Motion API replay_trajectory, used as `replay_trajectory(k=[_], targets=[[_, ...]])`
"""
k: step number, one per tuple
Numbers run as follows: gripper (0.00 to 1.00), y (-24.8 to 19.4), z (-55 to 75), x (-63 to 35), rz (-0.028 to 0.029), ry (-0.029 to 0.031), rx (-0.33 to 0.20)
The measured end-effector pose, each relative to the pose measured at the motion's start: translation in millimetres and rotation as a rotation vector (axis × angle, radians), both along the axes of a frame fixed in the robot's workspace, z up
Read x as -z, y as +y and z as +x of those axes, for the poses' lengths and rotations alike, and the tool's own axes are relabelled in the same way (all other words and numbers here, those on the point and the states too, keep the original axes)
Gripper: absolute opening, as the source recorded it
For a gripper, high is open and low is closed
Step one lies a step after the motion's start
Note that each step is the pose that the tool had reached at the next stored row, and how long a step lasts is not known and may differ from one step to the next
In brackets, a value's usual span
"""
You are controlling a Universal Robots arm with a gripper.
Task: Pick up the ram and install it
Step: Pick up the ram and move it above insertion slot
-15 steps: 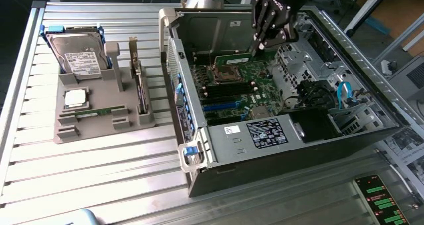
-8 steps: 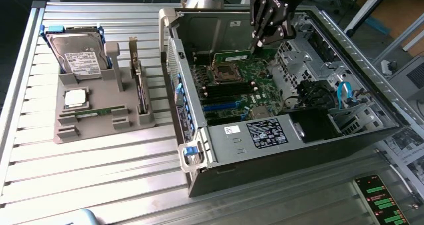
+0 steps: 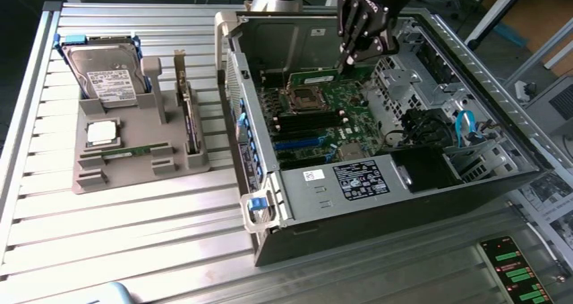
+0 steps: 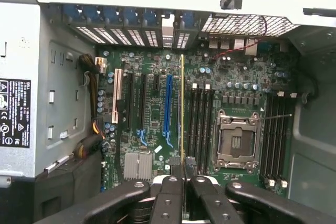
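Note:
My gripper (image 3: 348,60) hangs inside the open computer case (image 3: 296,190), above the motherboard (image 3: 331,116). It is shut on the ram (image 3: 318,69), a thin green stick held on edge. In the wrist view the ram (image 4: 182,108) runs edge-on away from the fingertips of the gripper (image 4: 182,169), in line with the black memory slots (image 4: 199,124) beside the processor socket (image 4: 236,140). The stick is still above the board, not seated in a slot.
A grey holder (image 3: 90,176) at the exterior view's left carries a hard drive (image 3: 106,72), a square silver processor (image 3: 101,133), another thin green stick (image 3: 125,152) and an upright expansion card (image 3: 188,116). Case walls, a grey power supply (image 3: 430,170) and blue cables (image 3: 465,126) surround the board.

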State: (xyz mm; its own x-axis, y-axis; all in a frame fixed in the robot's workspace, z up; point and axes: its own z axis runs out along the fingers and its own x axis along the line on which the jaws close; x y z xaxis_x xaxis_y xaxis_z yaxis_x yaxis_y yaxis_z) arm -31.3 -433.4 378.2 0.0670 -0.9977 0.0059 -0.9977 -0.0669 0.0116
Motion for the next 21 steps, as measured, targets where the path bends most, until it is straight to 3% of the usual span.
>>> replay_trajectory(k=[21], targets=[[0.12, 0.0, 0.3, 1.5, -0.0002, 0.0001, 0.013]])
